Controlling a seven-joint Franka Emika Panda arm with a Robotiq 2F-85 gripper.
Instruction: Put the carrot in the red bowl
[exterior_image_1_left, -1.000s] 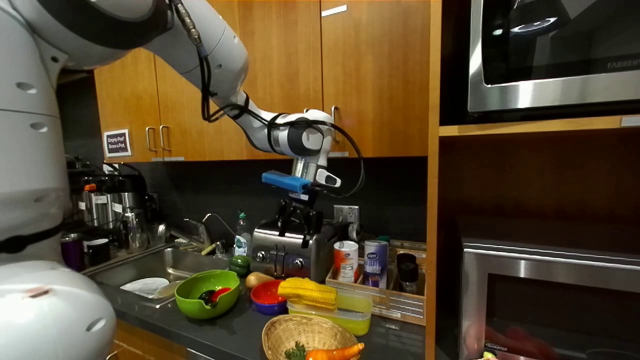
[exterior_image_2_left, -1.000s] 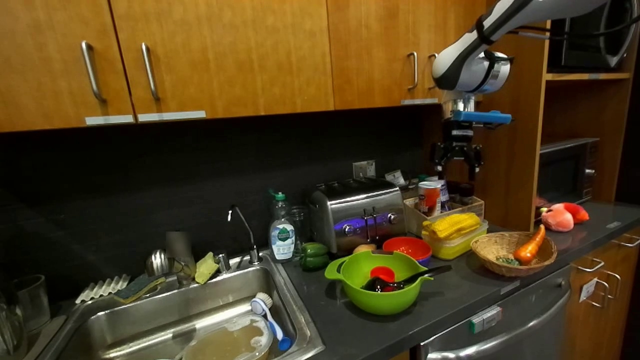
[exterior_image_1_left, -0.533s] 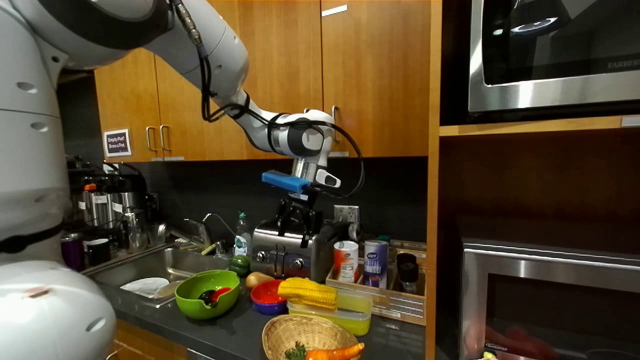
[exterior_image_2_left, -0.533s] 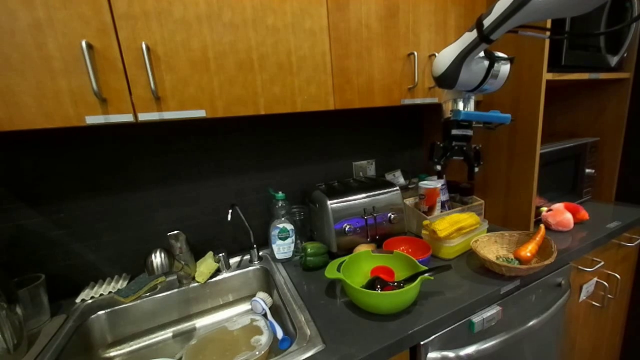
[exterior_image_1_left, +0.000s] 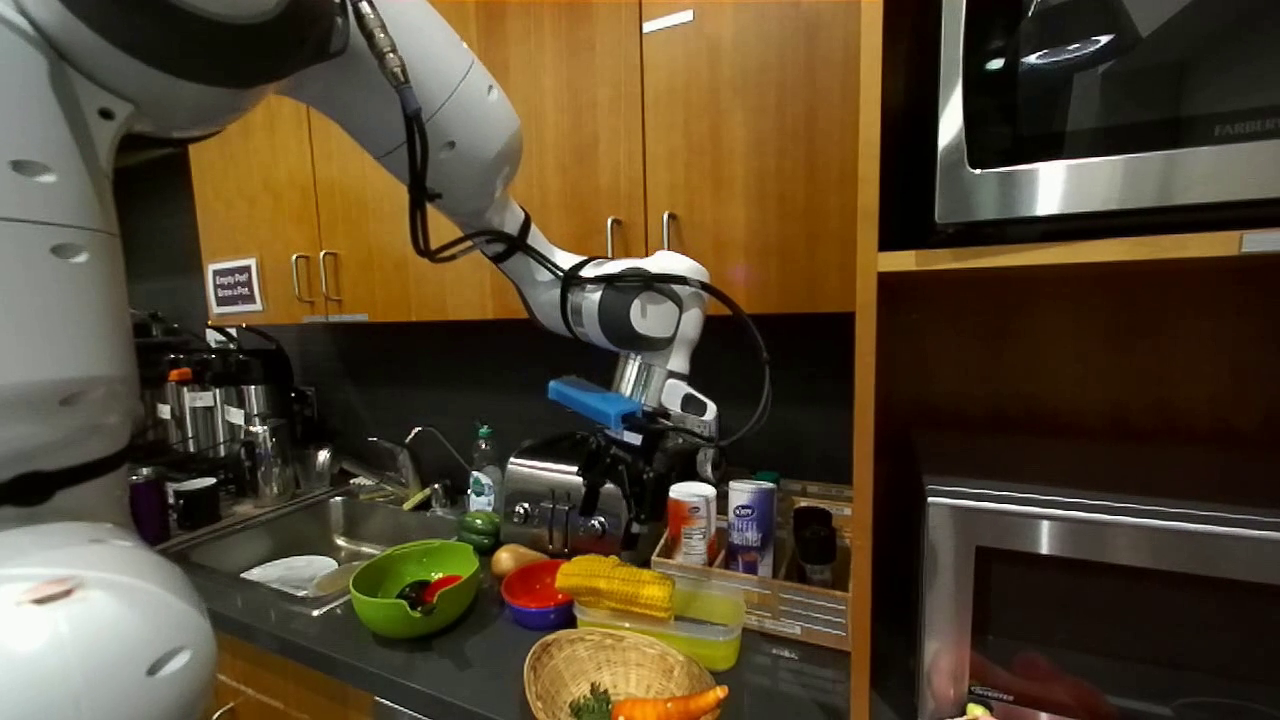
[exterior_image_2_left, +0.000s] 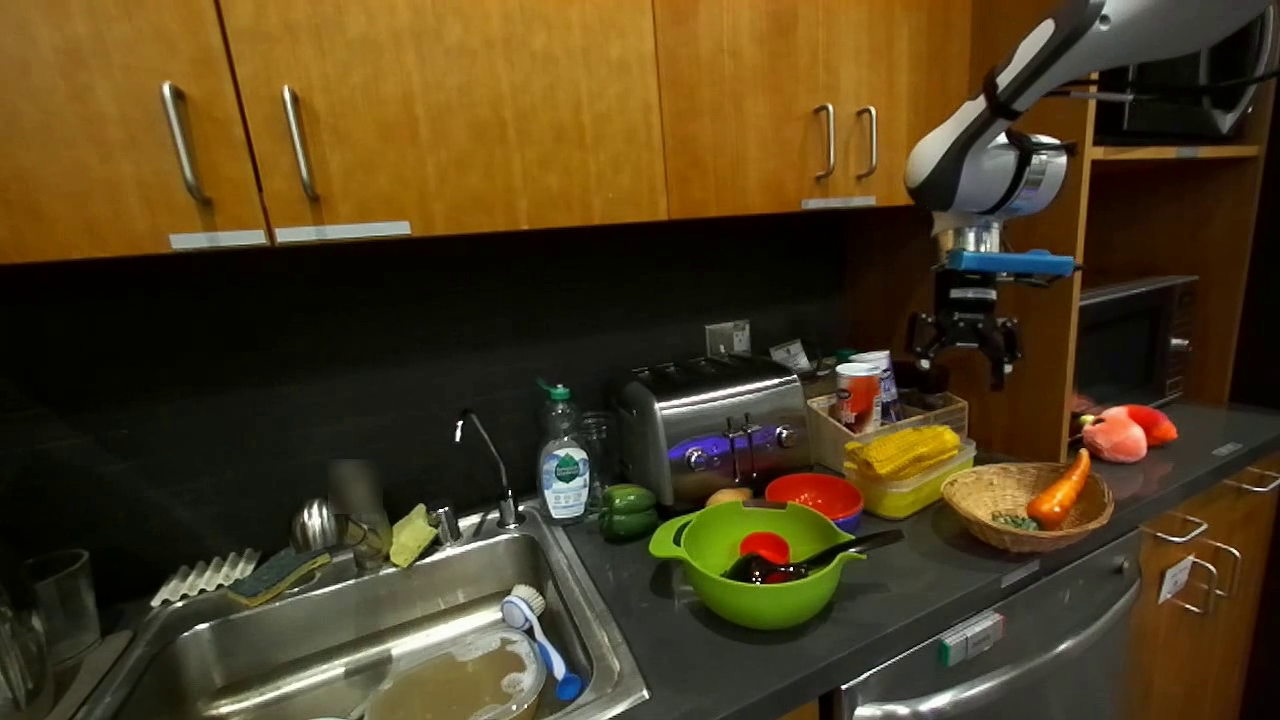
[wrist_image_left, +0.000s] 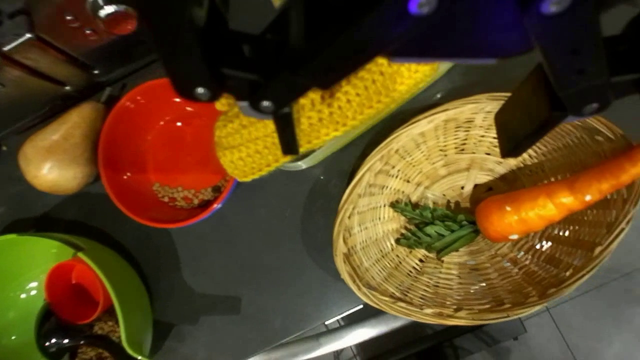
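The orange carrot (wrist_image_left: 552, 204) with its green leafy top lies in the tan wicker basket (wrist_image_left: 395, 300), its tip leaning over the rim; both exterior views show the carrot (exterior_image_1_left: 668, 708) (exterior_image_2_left: 1062, 495) there too. Left of the basket in the wrist view, the red bowl (wrist_image_left: 160, 135) holds some brown bits at its bottom. It sits on a blue-purple bowl in an exterior view (exterior_image_1_left: 540, 590). My gripper (wrist_image_left: 399, 151) hangs in the air above the counter, fingers wide apart with nothing between them. In an exterior view the gripper (exterior_image_2_left: 960, 372) is well above the basket's level.
Yellow corn (wrist_image_left: 320, 120) lies on a lime container (exterior_image_1_left: 700, 630) between red bowl and basket. A green bowl (exterior_image_2_left: 765, 600) with a black-handled utensil and red cup stands nearby. Behind are a toaster (exterior_image_2_left: 720, 430) and a box of canisters (exterior_image_1_left: 770, 600). A sink (exterior_image_2_left: 400, 640) lies beyond.
The arm has come down and shifted to the right in both exterior views, the gripper still open. Carrot, basket and bowls have not moved.
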